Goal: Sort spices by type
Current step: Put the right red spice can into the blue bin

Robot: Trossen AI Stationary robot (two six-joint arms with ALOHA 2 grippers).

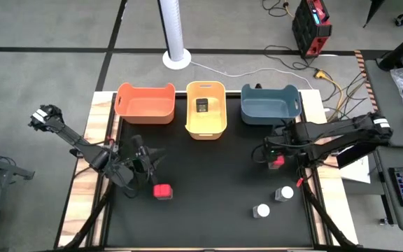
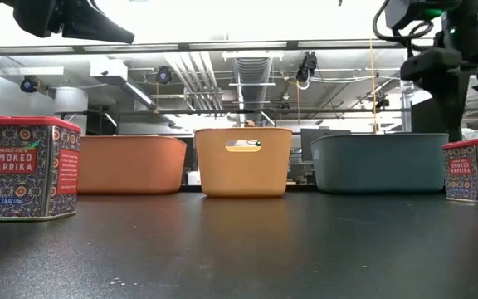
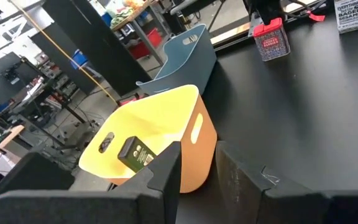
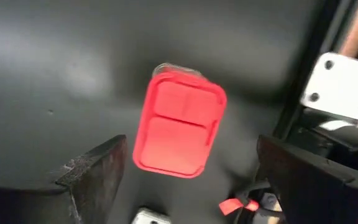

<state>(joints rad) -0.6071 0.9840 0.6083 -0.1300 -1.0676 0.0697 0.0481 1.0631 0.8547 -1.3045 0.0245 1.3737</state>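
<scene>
Right gripper (image 4: pixel 185 180) is hanging straight over a red tin (image 4: pixel 179 123) on the right side of the mat, jaws spread wide with nothing in them, and the tin sits between the two fingers. To do this well I'd drop straight down, keep the tin centred so neither finger clips its lid, and close on the flat sides — not the corners.

Left gripper (image 1: pixel 140 168) is up over the left side near the other red tin (image 1: pixel 162 190). Its jaws are slightly apart.

One black tin (image 3: pixel 135 154) already lies in the yellow bin (image 1: pixel 216 126); the two white-capped jars (image 1: pixel 271 201) stand near the front right.

The overhead view gives the layout, but only the table-level and left wrist views show the "smoked paprika" label — and only the right wrist view shows how well the tin is lined up.
</scene>
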